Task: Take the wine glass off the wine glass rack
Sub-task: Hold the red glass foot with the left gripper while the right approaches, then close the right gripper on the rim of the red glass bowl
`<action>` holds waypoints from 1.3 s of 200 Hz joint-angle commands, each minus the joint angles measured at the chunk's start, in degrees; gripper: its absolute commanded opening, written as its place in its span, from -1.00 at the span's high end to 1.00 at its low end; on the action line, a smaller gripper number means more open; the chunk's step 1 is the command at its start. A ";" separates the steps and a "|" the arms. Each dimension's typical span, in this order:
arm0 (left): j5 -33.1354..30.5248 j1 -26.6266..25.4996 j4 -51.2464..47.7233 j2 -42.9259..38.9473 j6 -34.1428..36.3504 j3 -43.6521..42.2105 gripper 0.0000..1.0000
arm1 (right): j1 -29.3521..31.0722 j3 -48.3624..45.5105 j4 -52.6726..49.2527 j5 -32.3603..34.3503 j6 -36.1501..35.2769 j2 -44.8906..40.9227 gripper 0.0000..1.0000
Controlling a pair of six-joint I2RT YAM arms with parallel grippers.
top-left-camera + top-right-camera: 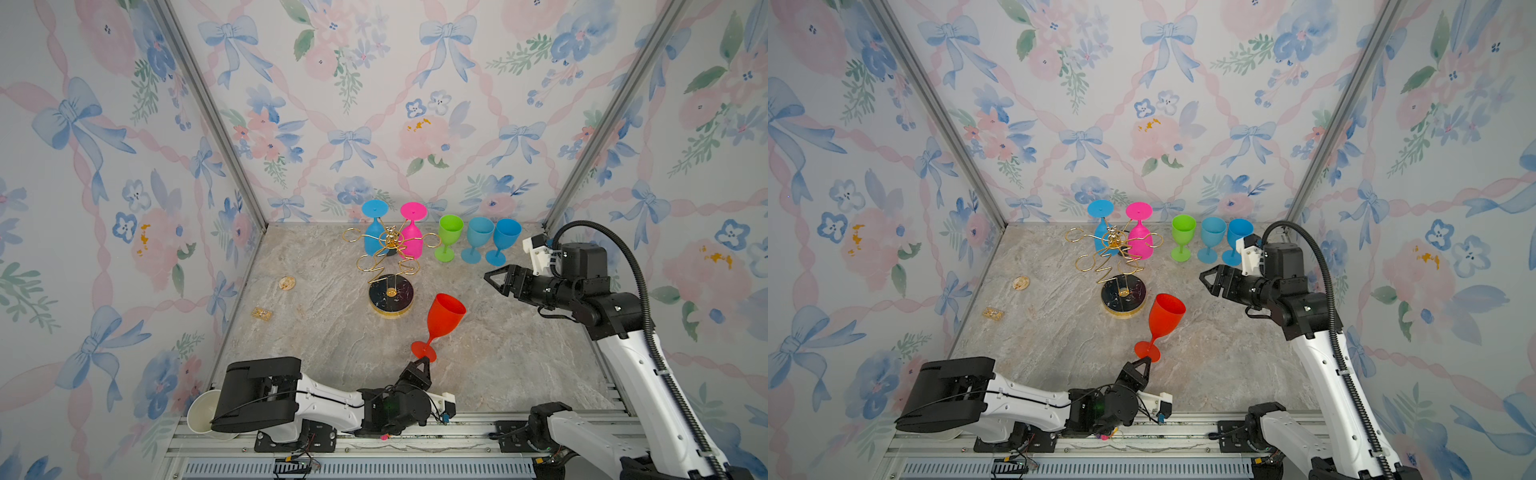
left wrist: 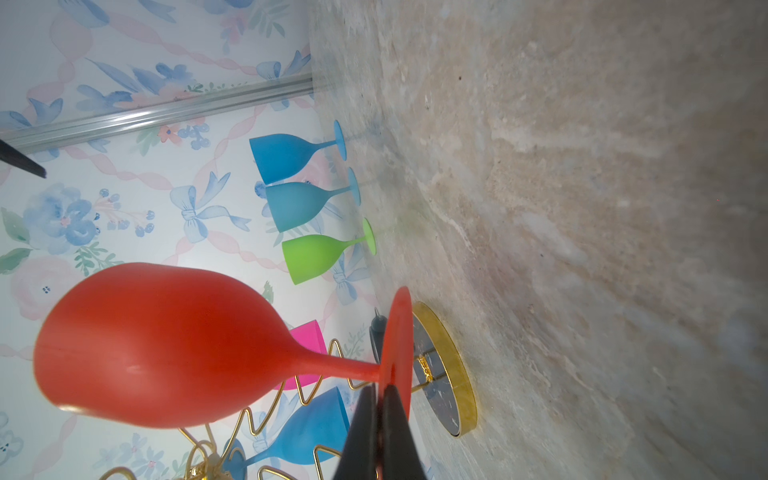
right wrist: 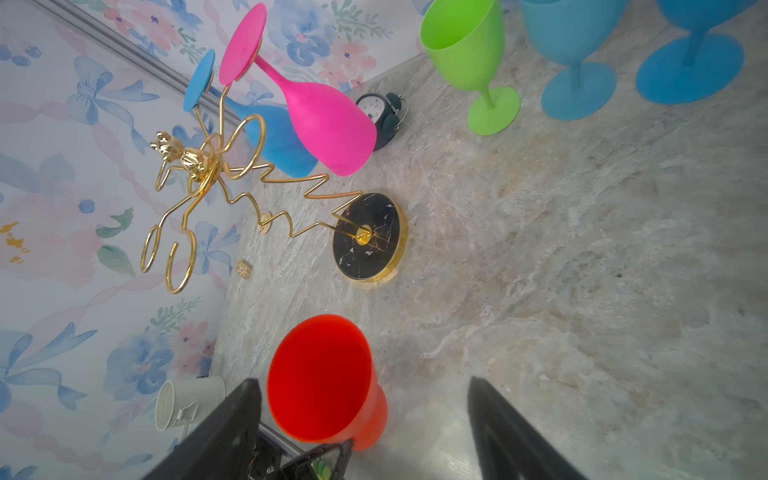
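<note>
Left wrist view: smooth matte red wine glass (image 2: 158, 345) with a tulip-shaped bowl, thin stem and flat round foot. Foot's rim pinched tight in the left gripper (image 2: 380, 386), black fingers together with only the thin disc between.

In both top views, off the wine glass rack (image 1: 399, 297) and over the stone-patterned table (image 1: 519, 365), just in front and right of the rack's round black gold-rimmed base. Thin gold wire loops and a zigzag stem above that base. Pink glass (image 1: 412, 245) and blue glass (image 1: 372, 243) hung upside down at the back loops.

Low along the front edge, the left arm (image 1: 324, 399), stretched out, wrist turned up. Bent high at the right, the right arm (image 1: 623, 345), with the right gripper (image 1: 496, 281) level, jaws wide apart, gripping nothing, well apart from the red bowl.

Long axis tilted: foot low toward the front, open mouth up and toward the right gripper.
</note>
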 commanded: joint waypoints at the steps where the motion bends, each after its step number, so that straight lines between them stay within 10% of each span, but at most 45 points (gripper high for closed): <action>1: 0.08 -0.21 3.91 -2.32 5.37 -2.96 1.00 | 4.26 1.90 -3.77 0.01 0.73 2.16 -0.55; 260: 6.73 -0.05 10.26 -18.63 17.97 -16.35 1.00 | 18.45 1.81 -8.78 -0.94 -7.57 12.41 -0.06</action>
